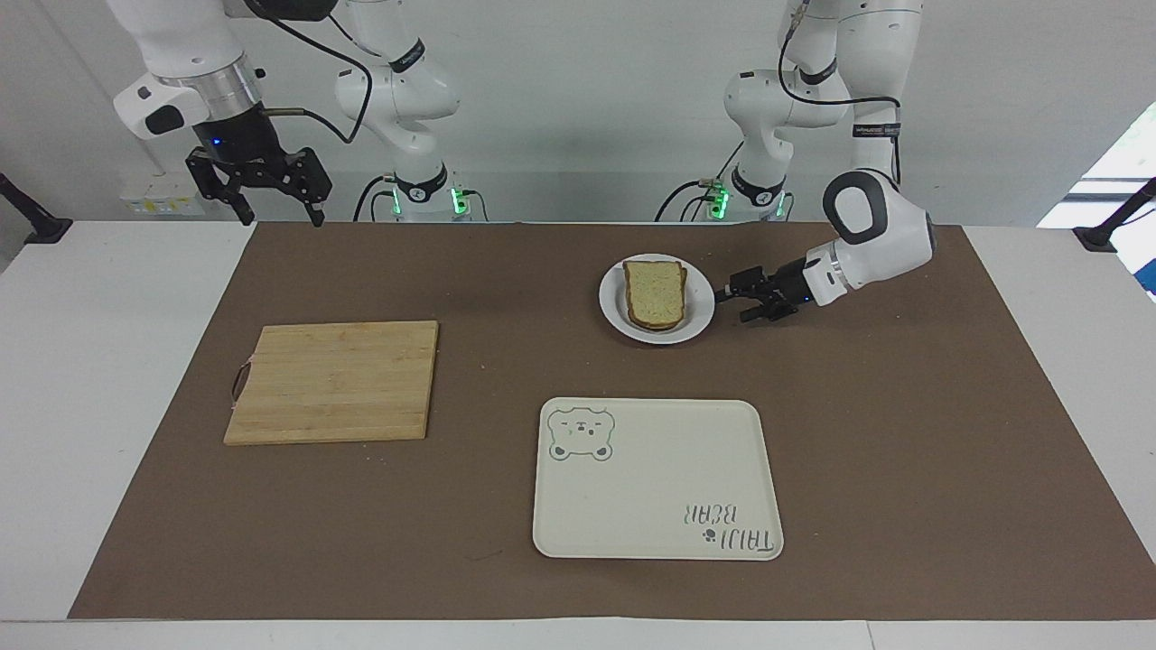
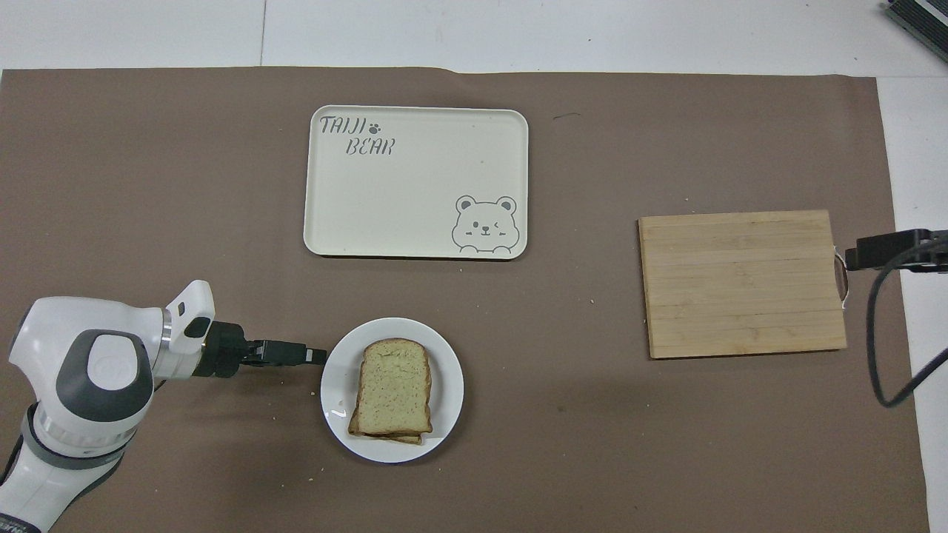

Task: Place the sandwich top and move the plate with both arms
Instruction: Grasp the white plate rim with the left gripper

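With the pale, brown-crusted sandwich top [image 1: 654,291] already laid on the small round glossy white plate [image 1: 699,321], the plate's rim is best slipped squarely between the left gripper's [image 1: 733,305] released fingers [image 2: 317,356] just beside it, while the right gripper [image 1: 275,209], likewise released, is held well apart from the plate.

My matt brown paper sheet [image 1: 903,433] looks smooth; the round white plate [image 1: 614,316] is glossy, the rectangular slatted wooden cutting board [image 1: 334,379] matt, the cream rectangular plastic tray [image 1: 650,506] satin.
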You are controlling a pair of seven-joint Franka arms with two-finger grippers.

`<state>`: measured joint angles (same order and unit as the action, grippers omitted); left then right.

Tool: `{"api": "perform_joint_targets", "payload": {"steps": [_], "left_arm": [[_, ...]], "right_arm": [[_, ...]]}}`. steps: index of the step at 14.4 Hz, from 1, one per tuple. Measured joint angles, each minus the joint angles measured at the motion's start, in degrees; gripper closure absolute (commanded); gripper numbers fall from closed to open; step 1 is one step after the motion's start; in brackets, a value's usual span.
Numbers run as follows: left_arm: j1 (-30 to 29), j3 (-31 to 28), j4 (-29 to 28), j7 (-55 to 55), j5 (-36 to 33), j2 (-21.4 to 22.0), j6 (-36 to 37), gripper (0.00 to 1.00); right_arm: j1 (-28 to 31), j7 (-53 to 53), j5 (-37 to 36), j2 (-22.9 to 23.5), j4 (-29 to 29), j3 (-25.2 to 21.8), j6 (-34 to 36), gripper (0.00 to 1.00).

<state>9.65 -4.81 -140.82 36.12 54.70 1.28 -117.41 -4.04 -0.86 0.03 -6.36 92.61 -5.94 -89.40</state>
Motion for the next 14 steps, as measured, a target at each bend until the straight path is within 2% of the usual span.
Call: {"api": "perform_joint_targets", "payload": {"steps": [4, 7, 9, 11, 12, 14], "left_arm": [[1.6, 0.0, -3.2, 0.8, 1.1, 1.6, 0.0, 0.23], [2.4, 0.1, -5.5, 5.5, 4.2, 1.6, -0.3, 0.42], [2.5, 0.0, -7.0, 8.7, 6.2, 1.4, -0.8, 0.67], [2.5, 0.0, -7.4, 9.5, 6.7, 1.3, -1.0, 0.86], [2.5, 0.0, -7.4, 9.6, 6.7, 1.3, -1.1, 0.90], [2.5, -0.1, -7.4, 9.7, 6.7, 1.3, -1.1, 0.92]], "right_arm": [[0.0, -1.7, 0.0, -0.9, -1.2, 0.3, 2.1, 0.00], [0.0, -1.7, -0.2, -0.9, -1.0, 0.3, 2.0, 0.00], [0.0, -1.7, -0.7, -0.9, -1.0, 0.3, 2.0, 0.00], [-0.1, -1.7, -1.3, -0.9, -1.0, 0.4, 2.0, 0.00], [-0.1, -1.7, -1.4, -0.9, -0.9, 0.4, 2.0, 0.00], [-0.1, -1.7, -1.4, -0.9, -0.9, 0.5, 2.0, 0.00]]}}
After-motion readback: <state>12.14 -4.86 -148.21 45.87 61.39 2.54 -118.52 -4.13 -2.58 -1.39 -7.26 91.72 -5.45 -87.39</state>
